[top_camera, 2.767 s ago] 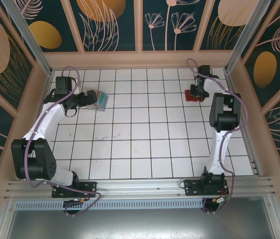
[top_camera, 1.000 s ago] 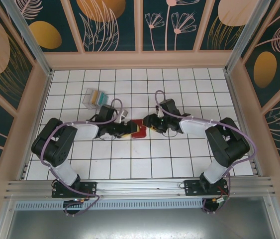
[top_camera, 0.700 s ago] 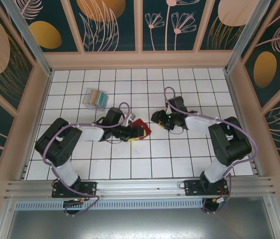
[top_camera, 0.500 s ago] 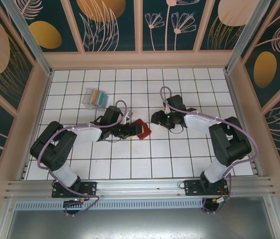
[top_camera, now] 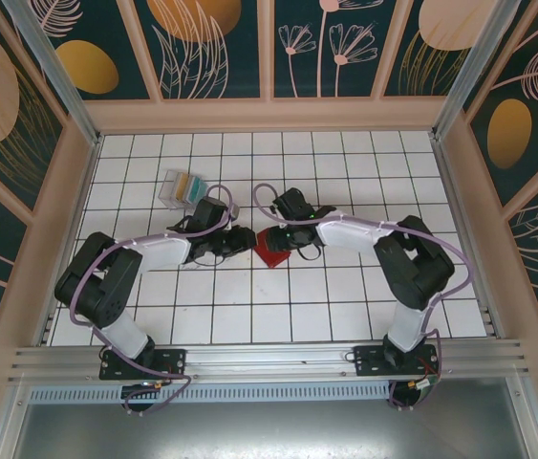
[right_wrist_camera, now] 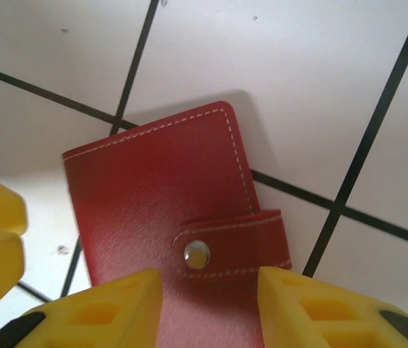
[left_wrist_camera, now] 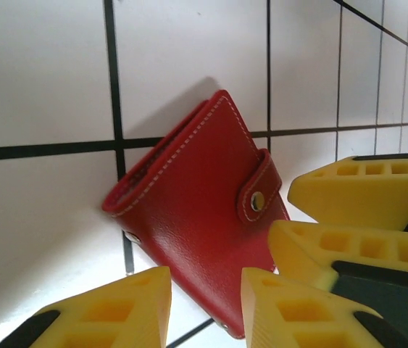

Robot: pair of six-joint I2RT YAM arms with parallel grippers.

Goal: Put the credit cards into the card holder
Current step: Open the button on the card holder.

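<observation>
Risk: card holder (top_camera: 269, 251) — snapped shut, looks tilted, mid-frame on the tabletop (top_camera: 345, 306) — slips or twists if left tool (left_wrist_camera: 205, 284) and right tool (right_wrist_camera: 209, 288) pull unevenly. Both are half-closed astride its edges, grip unclear. In the earlier frame the right tool sits apart, further right.

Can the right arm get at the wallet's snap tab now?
Probably yes: the snap tab lies uncovered on the closed red wallet, just ahead of the open right gripper; the left gripper sits at the wallet's left edge.
</observation>
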